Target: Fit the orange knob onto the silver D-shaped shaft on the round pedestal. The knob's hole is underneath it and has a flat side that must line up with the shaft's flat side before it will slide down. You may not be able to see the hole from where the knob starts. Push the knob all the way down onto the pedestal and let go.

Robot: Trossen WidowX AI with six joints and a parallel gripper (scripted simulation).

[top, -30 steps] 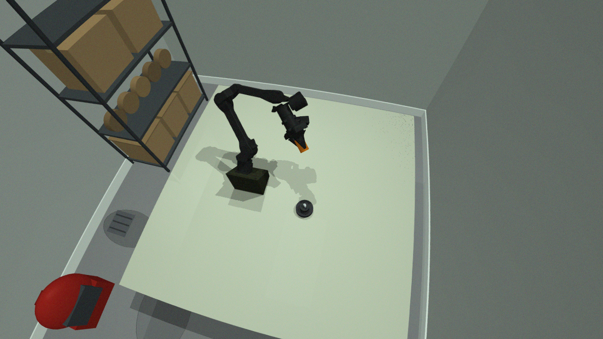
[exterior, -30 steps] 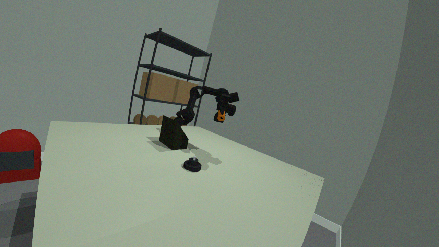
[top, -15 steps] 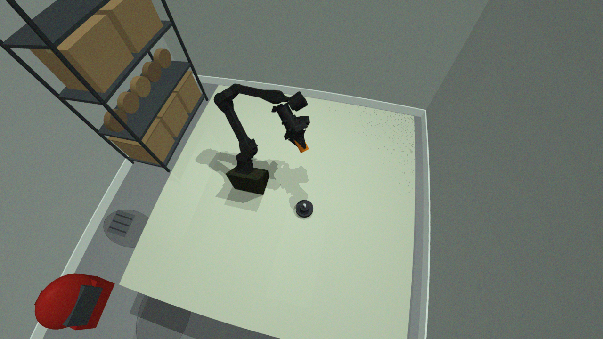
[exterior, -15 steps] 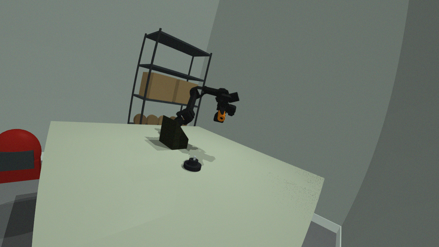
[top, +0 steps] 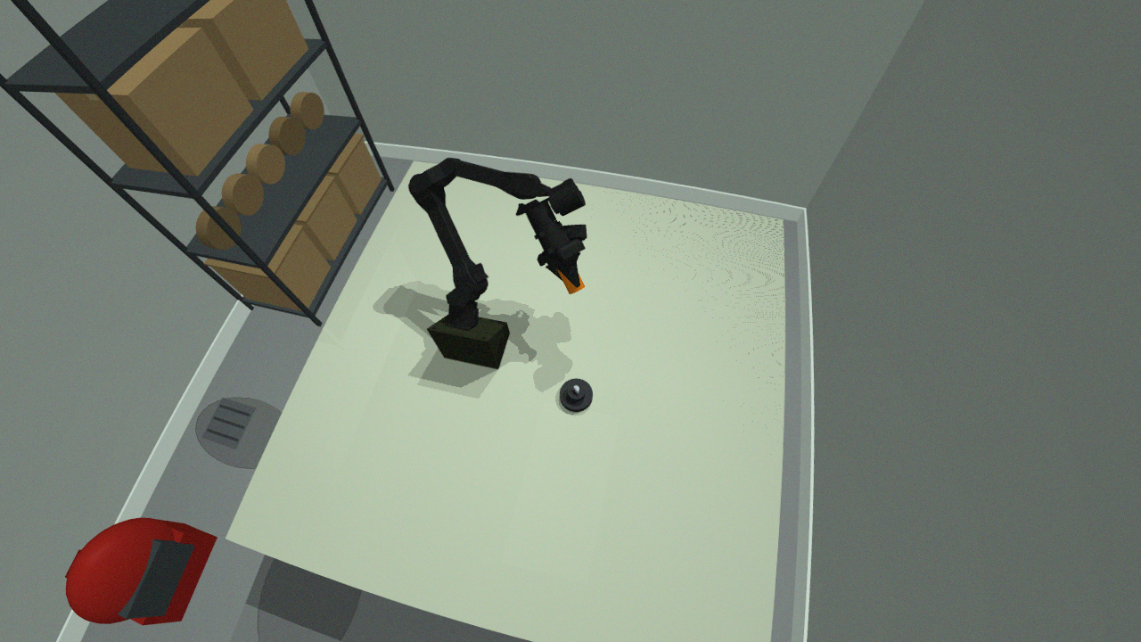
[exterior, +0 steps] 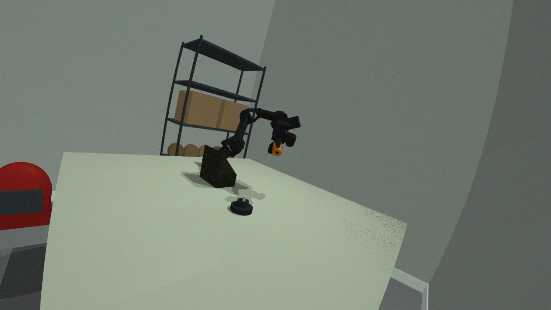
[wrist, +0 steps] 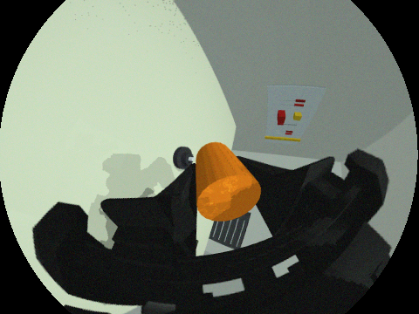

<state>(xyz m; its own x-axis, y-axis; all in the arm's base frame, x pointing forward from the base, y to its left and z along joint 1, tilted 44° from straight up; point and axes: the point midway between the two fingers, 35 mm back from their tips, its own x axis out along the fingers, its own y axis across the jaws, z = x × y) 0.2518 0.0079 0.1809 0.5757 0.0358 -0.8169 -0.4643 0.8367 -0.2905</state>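
The orange knob (top: 572, 286) (exterior: 277, 149) (wrist: 224, 183) is held tilted, high above the table. Its underside with a dark hole faces the exterior view; the hole's flat side is too small to make out. My gripper (top: 570, 279) (exterior: 277, 145) (wrist: 216, 163) is shut on the knob, one finger on each side. The black round pedestal (top: 585, 405) (exterior: 241, 210) (wrist: 180, 158) stands on the table, well below the knob and apart from it. Its silver shaft (top: 576, 390) (exterior: 244, 198) (wrist: 190, 160) points up. The shaft's flat side cannot be made out.
The arm's dark base (top: 471, 344) (exterior: 217, 169) stands on the pale table (top: 653, 495) (exterior: 154, 246), behind and to the left of the pedestal. A shelf rack with boxes (top: 183, 103) (exterior: 202, 110) and a red helmet-like object (top: 111, 566) (exterior: 23, 175) are beyond the table.
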